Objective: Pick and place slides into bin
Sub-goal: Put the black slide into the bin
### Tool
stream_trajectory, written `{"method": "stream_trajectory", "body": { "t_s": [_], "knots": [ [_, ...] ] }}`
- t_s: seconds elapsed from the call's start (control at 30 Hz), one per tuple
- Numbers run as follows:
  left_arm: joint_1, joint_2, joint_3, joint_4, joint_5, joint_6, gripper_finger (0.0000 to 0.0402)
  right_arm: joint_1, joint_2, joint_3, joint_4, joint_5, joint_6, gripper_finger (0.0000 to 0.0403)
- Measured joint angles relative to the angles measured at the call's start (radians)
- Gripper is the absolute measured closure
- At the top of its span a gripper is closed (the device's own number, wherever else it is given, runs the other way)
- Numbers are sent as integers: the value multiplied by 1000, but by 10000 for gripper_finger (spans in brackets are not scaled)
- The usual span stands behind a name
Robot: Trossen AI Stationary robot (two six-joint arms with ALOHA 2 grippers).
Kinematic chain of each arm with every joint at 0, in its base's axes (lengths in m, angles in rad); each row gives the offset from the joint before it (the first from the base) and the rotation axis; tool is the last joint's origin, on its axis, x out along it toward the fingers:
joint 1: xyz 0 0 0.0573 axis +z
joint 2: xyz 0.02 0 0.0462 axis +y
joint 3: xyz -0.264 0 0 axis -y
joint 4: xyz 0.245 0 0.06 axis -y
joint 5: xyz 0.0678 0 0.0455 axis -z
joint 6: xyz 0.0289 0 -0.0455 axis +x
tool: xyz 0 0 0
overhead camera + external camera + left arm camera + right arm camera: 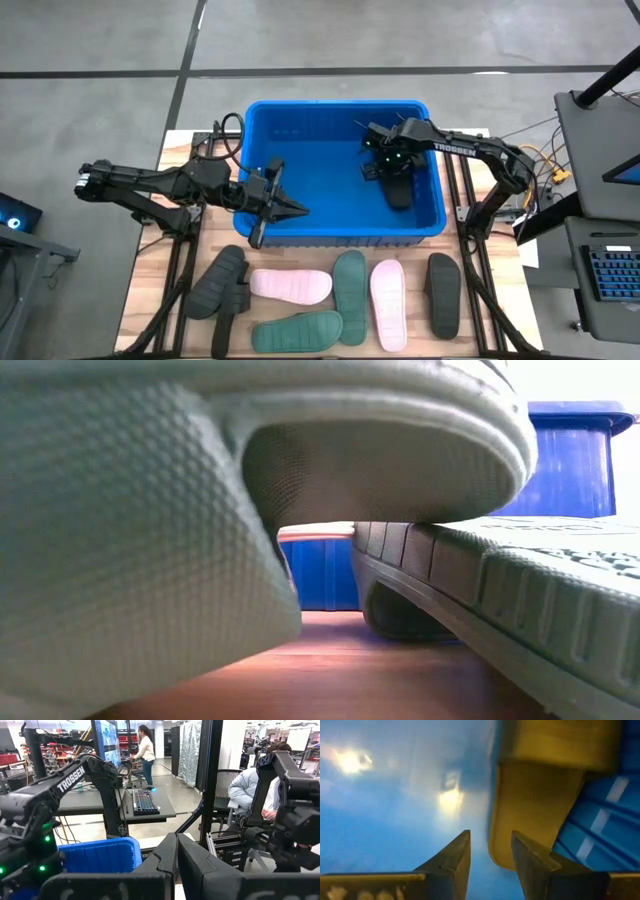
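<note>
The blue bin [340,225] stands at the table's far middle. One black slide [398,188] lies on the bin's floor by its right wall. My right gripper [393,160] is open inside the bin, just above that slide's far end [535,815], and holds nothing. My left gripper [298,210] is shut and empty, level over the bin's near left corner. Several slides lie on the table in front of the bin: two charcoal [215,282], two pink [290,286], two green [350,285] and one black [443,295].
The slides fill the table's near strip from left to right. In the low view, green slides [480,590] block most of the picture, with the bin's wall [575,460] behind. Desks, a monitor and people [250,790] are in the room beyond the table.
</note>
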Motion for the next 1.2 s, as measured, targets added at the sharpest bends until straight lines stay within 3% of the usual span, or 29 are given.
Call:
{"method": "stream_trajectory", "body": {
  "t_s": [0.27, 0.47, 0.6, 0.9, 1.2],
  "knots": [
    [0, 0, 0, -3, 0, 0, 402, 29, -1, 224, -119, 59, -66, 284],
    [0, -20, -1, -49, -1, -1, 402, 119, -25, 357, -213, 96, -84, 285],
    [0, -50, -1, -101, -1, -17, 402, 223, -77, 392, -198, 129, -20, 285],
    [0, -131, -1, -224, 14, -105, 402, 519, -136, 458, -85, 319, 35, 285],
    [-23, -157, 49, -430, 81, -288, 402, 654, -134, 413, -29, 398, 54, 285]
  ]
}}
